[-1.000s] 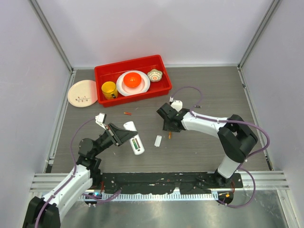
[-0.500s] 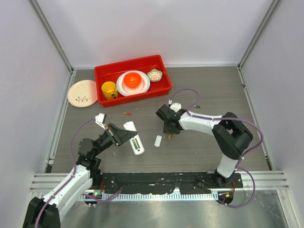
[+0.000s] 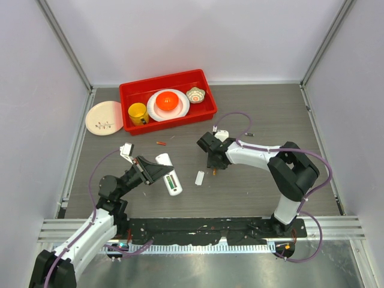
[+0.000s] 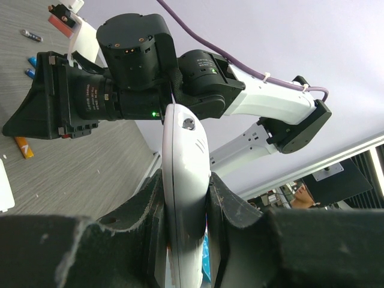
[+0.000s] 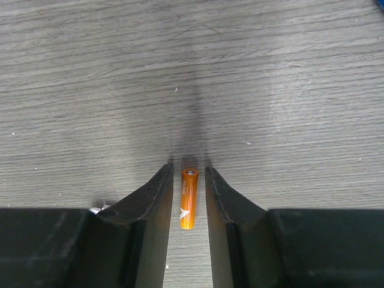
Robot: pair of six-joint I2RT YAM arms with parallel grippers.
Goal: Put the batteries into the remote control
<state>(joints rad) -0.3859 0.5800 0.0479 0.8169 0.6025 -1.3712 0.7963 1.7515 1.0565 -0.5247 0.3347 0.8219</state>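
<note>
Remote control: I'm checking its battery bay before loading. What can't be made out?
Top external: bay contents of the remote control too small; the left claw covers part of it.
Left wrist: bay not in sight; lower end buried between fingers.
Right wrist: remote outside the frame; only an orange battery shows.

top: overhead, whole table (image 3: 270,120) | left wrist: low, facing right arm (image 4: 264,102), shared with top | right wrist: close, downward

— What colours are the remote control (image 4: 185,198) and the battery (image 5: 188,198)?
— The remote control is white, the battery orange, on a grey wood-grained table (image 5: 288,90).
— And at the far left?
— A red tray (image 3: 163,78), a yellow mug (image 3: 138,113) in it, and a cream plate (image 3: 99,114) with a small brownish pattern.
</note>
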